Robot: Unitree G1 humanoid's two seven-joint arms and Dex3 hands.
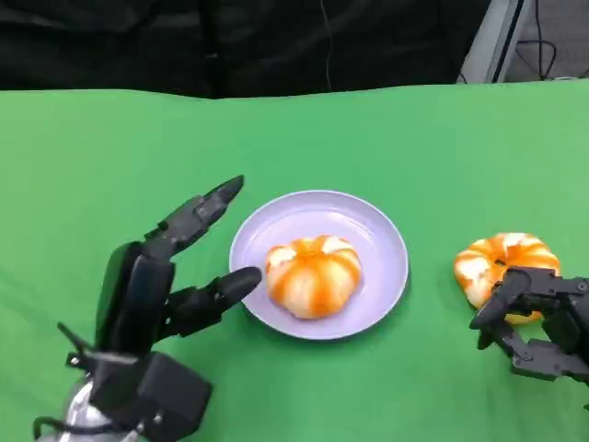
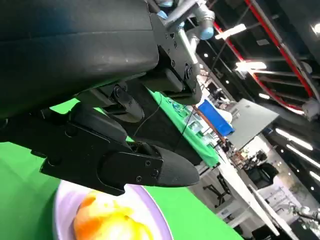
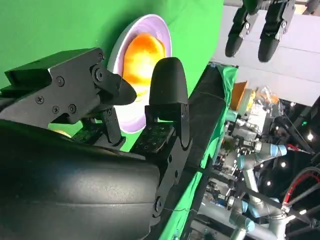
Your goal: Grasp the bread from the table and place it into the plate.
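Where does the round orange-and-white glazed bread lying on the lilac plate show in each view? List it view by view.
Head view: the bread lies mid-picture on the round lilac plate.
Left wrist view: on the plate, just past the left hand's fingers.
Right wrist view: on the plate, beyond the right hand's fingers.
Shared landmark: the plate's pale rim.

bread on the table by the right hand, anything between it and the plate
Nothing visible stands between the bread on the table and the plate, just bare green cloth. The plate already holds another bread at its middle. The right hand sits at the table bread's near edge.
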